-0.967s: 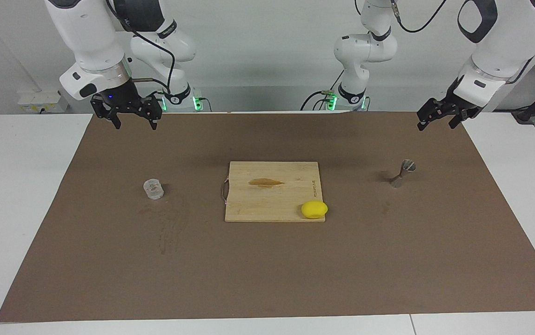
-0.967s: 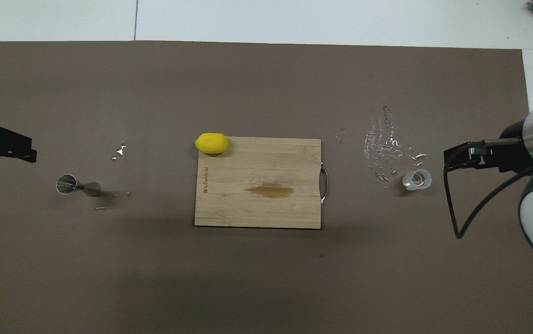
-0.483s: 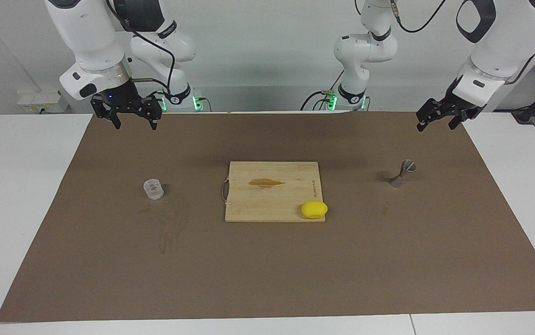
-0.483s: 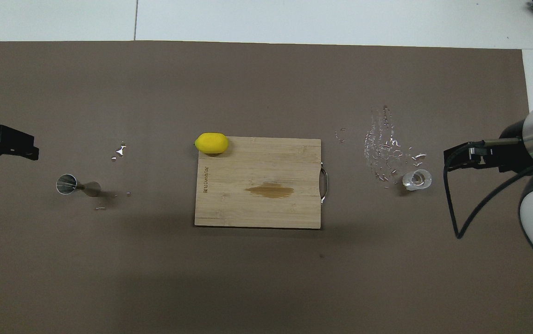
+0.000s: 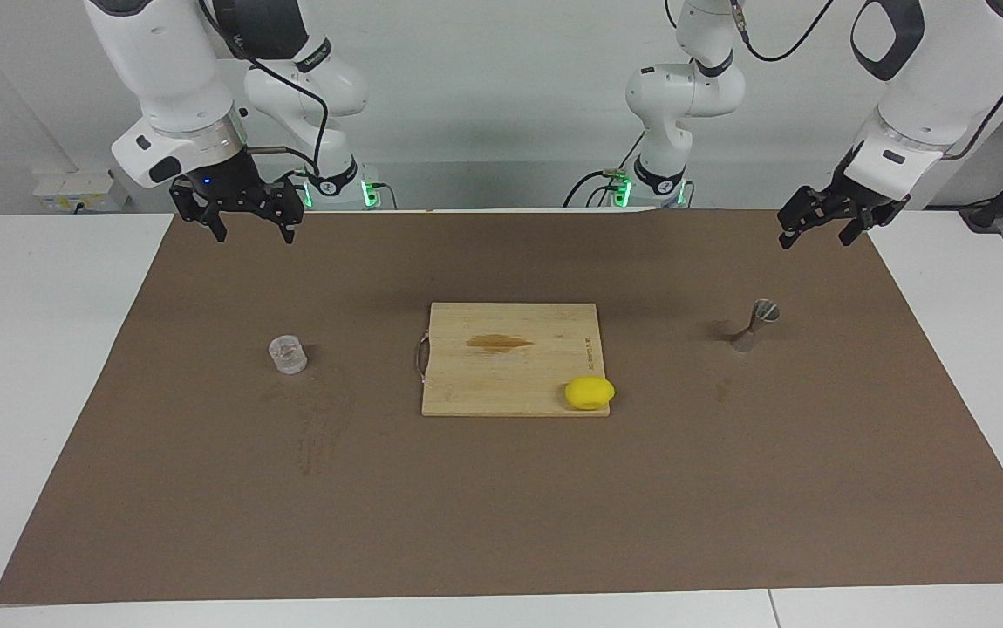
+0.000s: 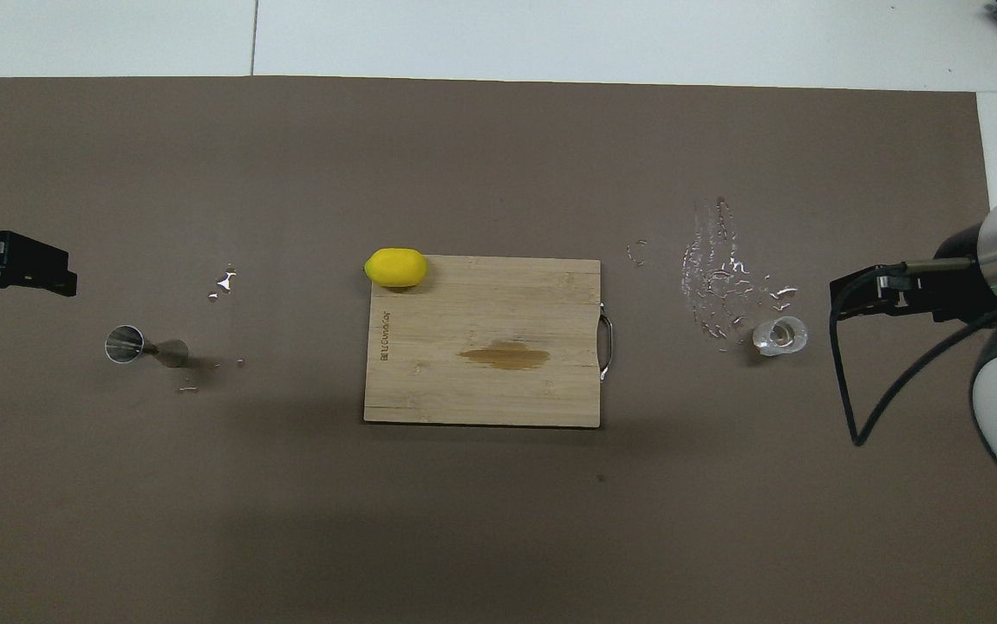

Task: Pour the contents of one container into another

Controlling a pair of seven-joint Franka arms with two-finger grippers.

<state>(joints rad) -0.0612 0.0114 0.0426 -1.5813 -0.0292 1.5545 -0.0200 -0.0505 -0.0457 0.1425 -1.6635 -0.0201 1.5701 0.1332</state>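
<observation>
The clear glass cup [image 5: 288, 355] [image 6: 781, 335] stands on the brown mat toward the right arm's end of the table. The metal jigger [image 5: 754, 324] [image 6: 145, 347] stands on the mat toward the left arm's end. My right gripper [image 5: 255, 232] [image 6: 876, 295] hangs open and empty, well above the mat on the cup's side, touching nothing. My left gripper [image 5: 815, 239] [image 6: 22, 270] also hangs open and empty, high over the mat on the jigger's side.
A wooden cutting board [image 5: 501, 375] [image 6: 481, 390] with a brown stain lies mid-mat, between the cup and the jigger. A yellow lemon [image 5: 590, 392] [image 6: 395, 267] rests at its corner. Spilled droplets [image 6: 720, 277] glisten beside the cup, and a few lie near the jigger.
The left gripper has drifted slightly toward the table's middle. The right arm, cup and jigger have not moved.
</observation>
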